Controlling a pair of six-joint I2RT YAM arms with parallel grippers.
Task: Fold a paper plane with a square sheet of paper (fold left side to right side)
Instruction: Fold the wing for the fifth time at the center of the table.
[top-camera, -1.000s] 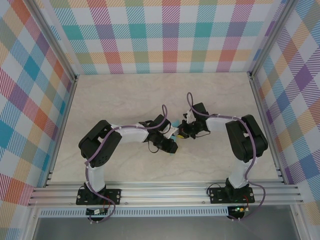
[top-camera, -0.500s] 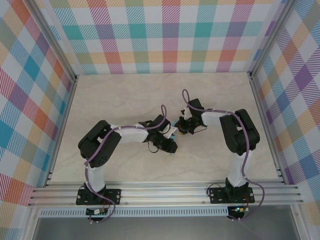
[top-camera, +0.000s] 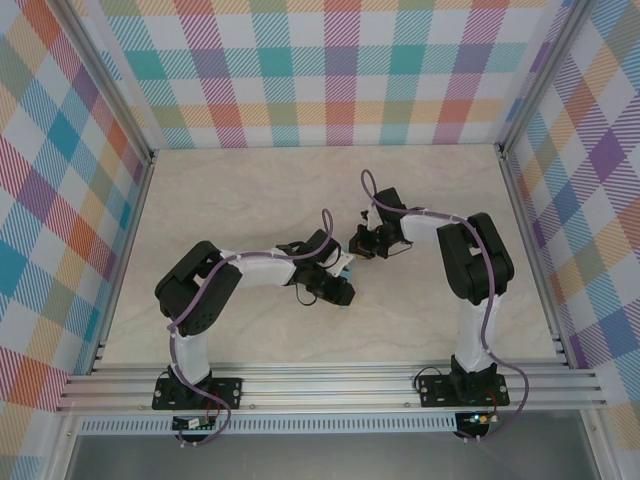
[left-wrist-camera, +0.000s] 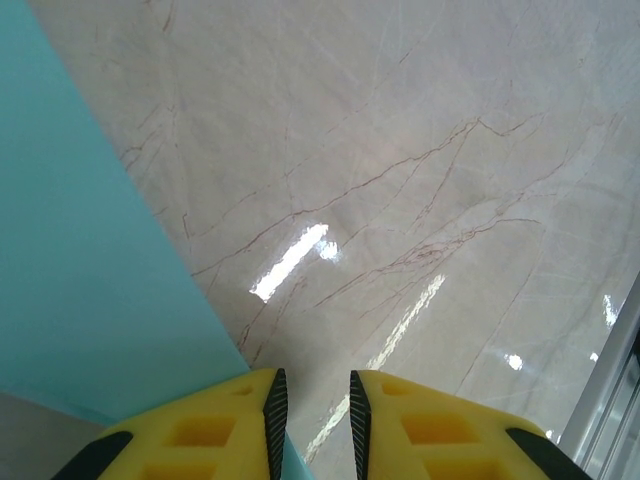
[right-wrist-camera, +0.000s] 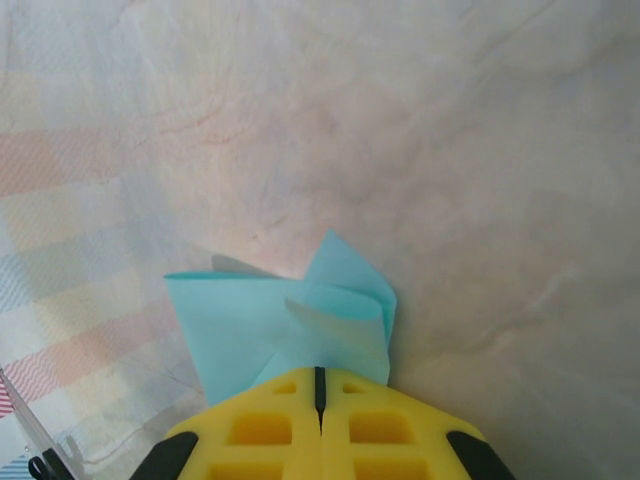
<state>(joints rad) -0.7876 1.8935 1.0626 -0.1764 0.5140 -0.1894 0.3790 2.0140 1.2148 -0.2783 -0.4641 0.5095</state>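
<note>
Turquoise paper (right-wrist-camera: 285, 330) sticks out from the closed jaws of the right gripper (right-wrist-camera: 320, 382).

Two arms stand on one worktop (top-camera: 250, 200): the left arm (top-camera: 250, 268) at 8 o'clock, the right arm (top-camera: 470, 260) at 4 o'clock. There are two yellow hands, the left hand (left-wrist-camera: 313, 380) and the right hand (right-wrist-camera: 320, 372). One piece of turquoise paper (right-wrist-camera: 270, 325). Two purple cables (top-camera: 372, 195), one per arm. Three plaid walls (top-camera: 330, 70).

The pale marble-patterned surface (left-wrist-camera: 430, 150) is smooth and glossy, with bright glints. The thin turquoise sheet of paper (right-wrist-camera: 260, 330) looks matt and softly creased. The moulded yellow plastic fingers (right-wrist-camera: 280, 385) are dull, and the frame rails (top-camera: 330, 385) are brushed metal.
</note>
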